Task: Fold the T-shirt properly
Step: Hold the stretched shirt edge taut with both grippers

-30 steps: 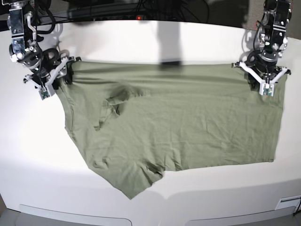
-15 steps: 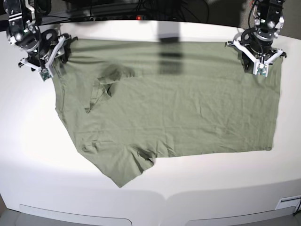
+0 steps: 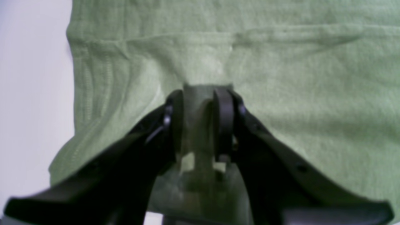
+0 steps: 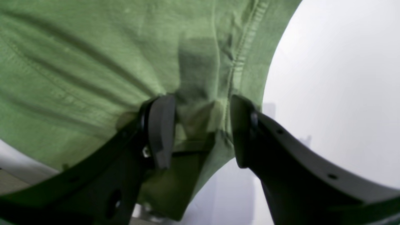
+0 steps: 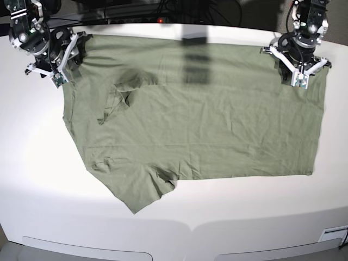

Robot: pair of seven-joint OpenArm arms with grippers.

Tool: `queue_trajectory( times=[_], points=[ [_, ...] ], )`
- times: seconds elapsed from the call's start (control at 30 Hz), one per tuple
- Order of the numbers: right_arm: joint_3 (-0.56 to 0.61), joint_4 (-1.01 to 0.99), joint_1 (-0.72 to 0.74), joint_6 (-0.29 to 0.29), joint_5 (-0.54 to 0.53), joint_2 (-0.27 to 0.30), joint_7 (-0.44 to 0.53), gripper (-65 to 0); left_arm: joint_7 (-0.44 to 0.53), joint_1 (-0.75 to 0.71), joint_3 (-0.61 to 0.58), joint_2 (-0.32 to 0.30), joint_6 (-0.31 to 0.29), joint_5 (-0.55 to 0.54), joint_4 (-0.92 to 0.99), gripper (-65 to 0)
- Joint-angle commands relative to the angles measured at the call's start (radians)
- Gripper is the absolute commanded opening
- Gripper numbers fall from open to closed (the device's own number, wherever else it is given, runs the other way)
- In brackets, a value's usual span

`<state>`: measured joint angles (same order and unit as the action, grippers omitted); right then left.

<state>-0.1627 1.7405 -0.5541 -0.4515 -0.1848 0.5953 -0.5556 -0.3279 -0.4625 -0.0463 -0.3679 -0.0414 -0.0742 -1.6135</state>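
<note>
The sage-green T-shirt lies spread and wrinkled on the white table, its collar toward the left and one sleeve pointing at the front edge. At the shirt's far right corner my left gripper is shut on a pinched fold of cloth, seen up close in the left wrist view. My right gripper holds the far left corner. In the right wrist view its fingers stand wider apart, with bunched hem cloth between them.
Dark cables and equipment run along the table's far edge, just behind the shirt. Bare white tabletop shows in front of the shirt and to its left. A grey panel lines the front edge.
Both grippers have moved toward the far edge of the table, dragging the T-shirt with them. The shirt lies further from the front edge and flatter than before.
</note>
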Motion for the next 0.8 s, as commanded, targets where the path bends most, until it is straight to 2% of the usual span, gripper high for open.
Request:
queue_trajectory(
  times=[0.0, 0.33, 0.57, 0.77],
  points=[
    [-0.008, 0.032, 0.013, 0.008, -0.003, 0.017, 0.016, -35.9, -0.091, -0.014, 0.000, -0.006, -0.004, 0.007, 0.007, -48.4],
    [-0.008, 0.118, 0.095, 0.012, -0.003, 0.017, 0.021, -35.9, -0.058, -0.014, 0.000, -0.007, -0.004, 0.078, -0.001, -48.4],
    [-0.008, 0.118, 0.122, 0.011, -0.003, 0.017, 0.114, -35.9, -0.011, -0.014, 0.000, -0.010, -0.004, 0.086, -0.004, -48.4],
    [-0.008, 0.118, 0.122, 0.011, -0.003, 0.017, 0.124, -35.9, -0.011, -0.014, 0.000, -0.013, -0.004, 0.085, -0.004, -48.4]
  ],
)
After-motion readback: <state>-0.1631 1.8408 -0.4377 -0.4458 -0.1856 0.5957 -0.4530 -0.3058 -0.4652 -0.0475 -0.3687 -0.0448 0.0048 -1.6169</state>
